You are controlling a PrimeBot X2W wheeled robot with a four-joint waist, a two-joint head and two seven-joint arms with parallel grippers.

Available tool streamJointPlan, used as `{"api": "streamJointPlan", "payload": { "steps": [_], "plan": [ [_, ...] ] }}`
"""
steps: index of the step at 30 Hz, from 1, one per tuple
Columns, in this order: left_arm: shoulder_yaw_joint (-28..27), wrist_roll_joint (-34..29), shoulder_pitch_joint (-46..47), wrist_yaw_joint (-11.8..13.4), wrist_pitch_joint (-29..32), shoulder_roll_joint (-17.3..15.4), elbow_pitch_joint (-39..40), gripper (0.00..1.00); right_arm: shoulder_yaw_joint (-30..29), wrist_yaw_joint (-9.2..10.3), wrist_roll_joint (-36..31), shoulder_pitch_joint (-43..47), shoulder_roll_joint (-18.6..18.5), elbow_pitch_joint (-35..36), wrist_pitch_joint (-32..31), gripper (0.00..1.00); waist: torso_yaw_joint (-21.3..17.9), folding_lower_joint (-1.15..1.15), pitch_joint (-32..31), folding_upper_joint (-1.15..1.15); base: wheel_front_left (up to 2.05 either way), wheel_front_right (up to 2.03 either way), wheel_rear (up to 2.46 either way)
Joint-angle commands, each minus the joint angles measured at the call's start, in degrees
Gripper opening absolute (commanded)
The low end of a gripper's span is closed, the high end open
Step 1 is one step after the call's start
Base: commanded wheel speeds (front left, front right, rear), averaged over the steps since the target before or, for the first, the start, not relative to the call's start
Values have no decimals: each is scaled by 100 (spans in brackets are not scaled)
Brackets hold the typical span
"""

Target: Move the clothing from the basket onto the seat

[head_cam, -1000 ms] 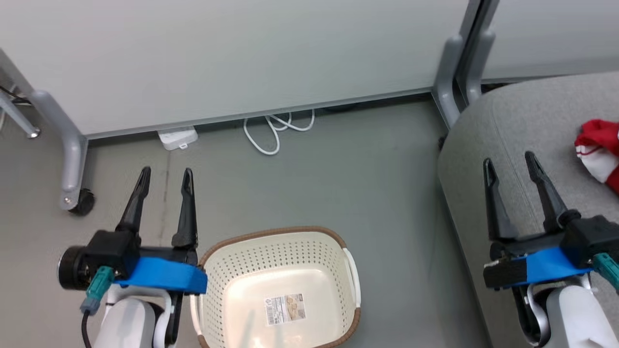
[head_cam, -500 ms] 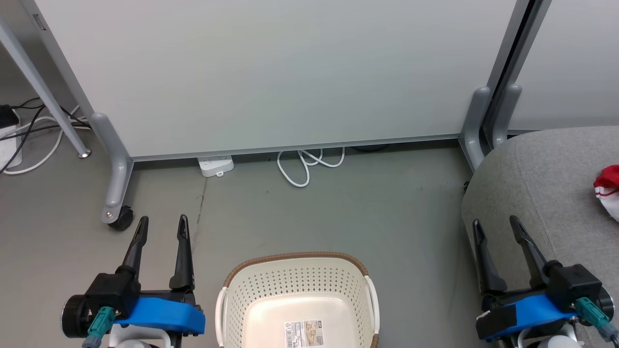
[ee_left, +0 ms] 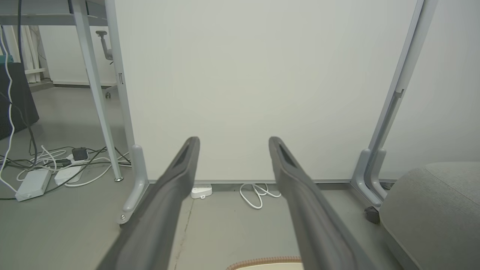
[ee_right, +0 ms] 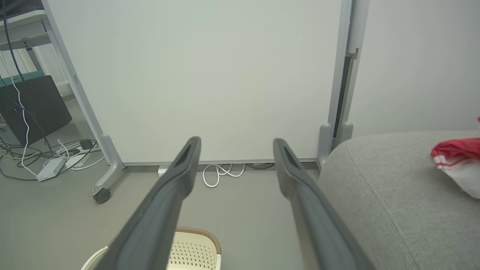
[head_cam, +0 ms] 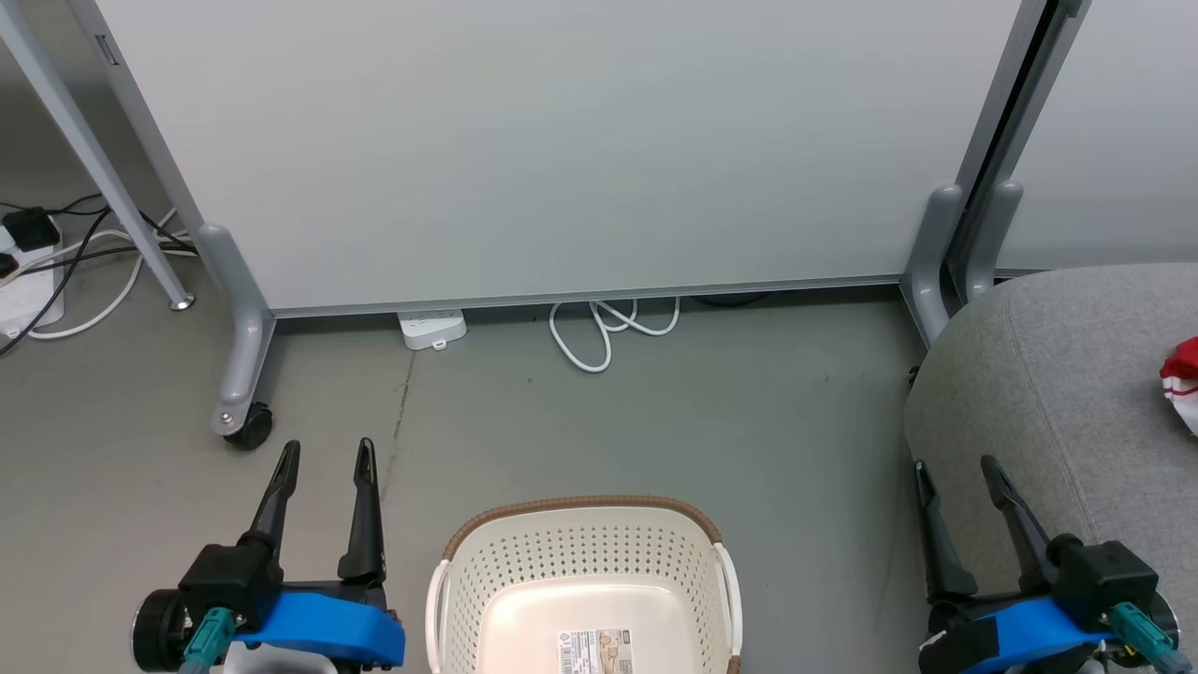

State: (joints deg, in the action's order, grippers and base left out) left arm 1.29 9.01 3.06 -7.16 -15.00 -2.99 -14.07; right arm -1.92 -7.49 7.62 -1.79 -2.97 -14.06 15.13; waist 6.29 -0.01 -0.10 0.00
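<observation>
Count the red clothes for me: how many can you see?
1. A red bundle lies on the seat, cut off at the picture's right edge; it may hold more than one piece. The basket shows none, though its near part is cropped.

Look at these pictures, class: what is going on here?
The robot's left gripper and right gripper are open and hold nothing. Between them an oval cream-white plastic laundry basket stands on the floor. The part of it in view holds only a paper label. A red-and-white fabric garment lies on the large light-grey upholstered seat at the right. The move is still under way.
</observation>
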Motion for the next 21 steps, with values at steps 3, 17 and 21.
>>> {"api": "streamJointPlan", "payload": {
  "steps": [3,17,21],
  "plan": [
    [25,-42,-50,-48,-27,8,-34,100,14,-1,47,101,13,-21,2,100,3,1,-9,0,0,0,0],
    [83,186,-234,-2,66,11,-340,0,-21,0,235,74,21,-310,-85,0,22,1,-6,0,0,0,0],
    [42,659,-200,-4,178,3,-318,0,-55,0,702,36,19,-298,-212,0,1,1,-5,0,0,0,0]
  ]
}}
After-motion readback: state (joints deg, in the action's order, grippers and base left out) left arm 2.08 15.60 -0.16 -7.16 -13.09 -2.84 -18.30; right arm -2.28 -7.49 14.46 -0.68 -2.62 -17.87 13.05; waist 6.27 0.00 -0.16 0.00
